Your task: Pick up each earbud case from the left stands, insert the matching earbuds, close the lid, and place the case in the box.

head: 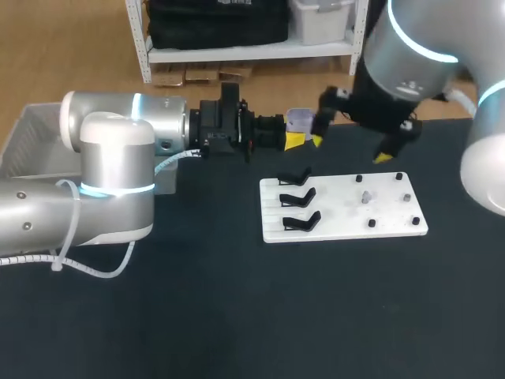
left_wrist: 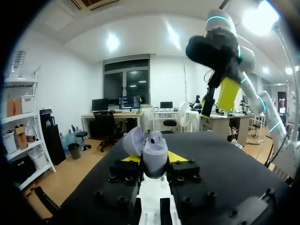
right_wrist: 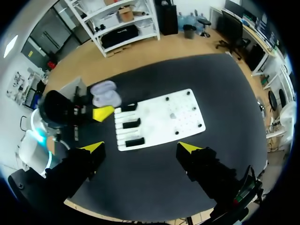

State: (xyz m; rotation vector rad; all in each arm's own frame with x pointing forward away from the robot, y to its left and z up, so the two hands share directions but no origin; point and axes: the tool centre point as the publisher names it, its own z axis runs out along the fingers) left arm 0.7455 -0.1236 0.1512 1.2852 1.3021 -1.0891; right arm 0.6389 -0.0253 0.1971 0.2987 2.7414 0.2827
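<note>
**A:** Earbud case (left_wrist: pixel 155 157), how does it look?
**B:** Pale lilac and rounded. The lid is seen hinged open and tipped back to one side. A small pale earbud (left_wrist: pixel 154 137) is seen seated in the top.

**A:** Left end effector (head: pixel 295 140)?
**B:** Narrowed onto the case, which is clamped low down between both yellow tips and held off the dark counter (head: pixel 197 300), near its far edge.

**A:** Right end effector (right_wrist: pixel 141 148)?
**B:** Spread wide and held free in the air above the white board (head: pixel 343 207).

**A:** Where is the case relative to it?
**B:** It is seen off to the side, toward the left arm, apart from the right fingers. It is just past the board's end, where three black stands (head: pixel 297 197) are lined up.
</note>
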